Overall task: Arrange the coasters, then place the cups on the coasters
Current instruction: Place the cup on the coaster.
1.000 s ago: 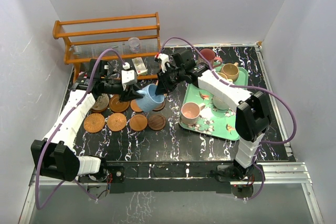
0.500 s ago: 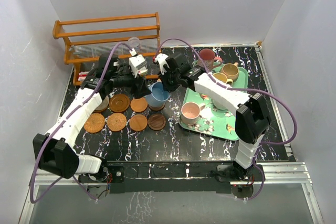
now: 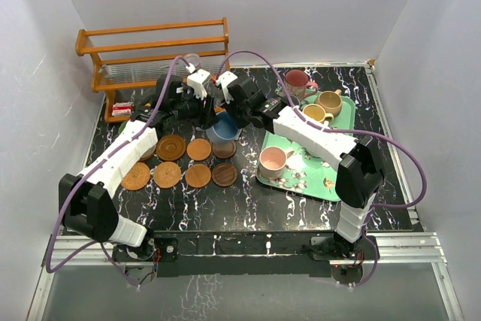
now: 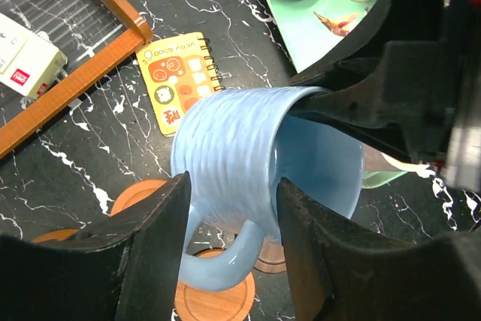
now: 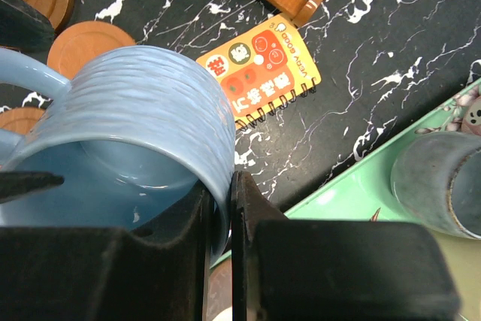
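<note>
Tilted blue mug [image 4: 240, 140]: right fingers [image 5: 255, 261] clamp rim; left fingers [image 4: 150, 246] straddle handle, grip unclear. Level, lower centred on coaster [image 4: 225, 306].

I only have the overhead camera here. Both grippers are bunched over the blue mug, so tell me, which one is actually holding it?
Observer: The right gripper is shut on the blue mug. Its wrist camera shows the rim wall pinched, one finger inside and one outside.
Operator: And the left one?
Observer: The left gripper has its fingers on either side of the mug's handle. I cannot tell whether they press on it.
Operator: Anything under the arms I'm missing?
Observer: An orange spiral notepad lies flat on the table just beyond the mug.
</note>
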